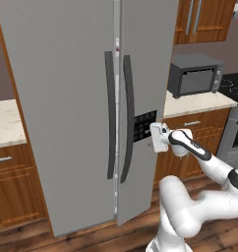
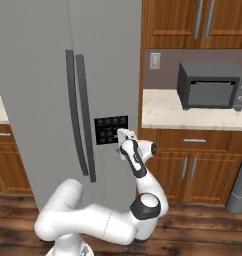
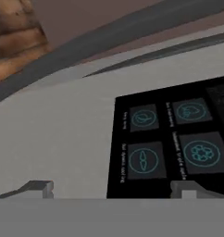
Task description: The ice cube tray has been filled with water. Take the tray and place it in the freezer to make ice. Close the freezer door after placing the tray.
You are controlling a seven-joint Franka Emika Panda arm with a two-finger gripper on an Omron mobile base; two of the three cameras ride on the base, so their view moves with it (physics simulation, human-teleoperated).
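Note:
The freezer door (image 1: 145, 59) is the right grey door of the tall fridge, with a dark bar handle (image 1: 128, 118) and a black dispenser panel (image 1: 143, 125). In the left base view its handle edge stands slightly proud of the neighbouring door. My gripper (image 1: 153, 135) is right up against the dispenser panel (image 2: 105, 130), at the door's outer side. The hand view shows the panel's icons (image 3: 178, 139) very close, and my gripper (image 3: 114, 190) is open with nothing between its fingertips. The ice cube tray is out of view.
The plain grey door (image 1: 57, 98) stands shut on the left. A grey microwave (image 2: 210, 85) sits on the pale counter (image 2: 163, 112) to the right, over wooden cabinets (image 2: 203, 165). A stove (image 1: 234, 83) lies at the far right. The floor is wooden.

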